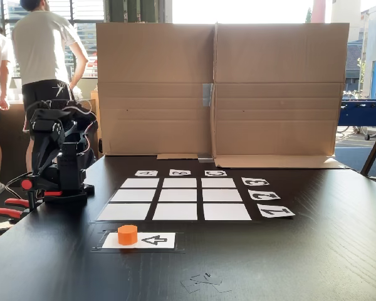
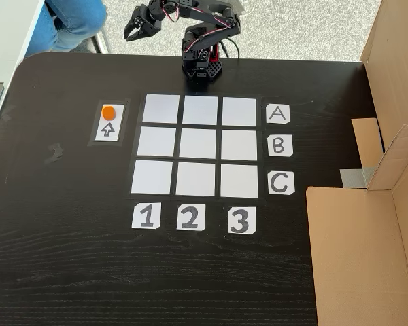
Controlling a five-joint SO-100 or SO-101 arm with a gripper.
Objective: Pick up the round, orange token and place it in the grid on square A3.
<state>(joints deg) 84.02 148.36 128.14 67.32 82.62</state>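
Gripper (image 2: 133, 30) hangs empty with fingers slightly spread, raised past the far table edge in a fixed view; in the other fixed view the folded arm (image 1: 59, 150) hides its fingers. Token (image 2: 108, 112) sits on the arrow card (image 2: 109, 123), left of the grid (image 2: 198, 146). Square A3 (image 2: 239, 111), the far-right cell beside the A card (image 2: 277, 113), lies bare.

place: demo hall | cues: cardboard screen (image 1: 219, 88); bystanders (image 1: 47, 56); big windows (image 1: 88, 9)
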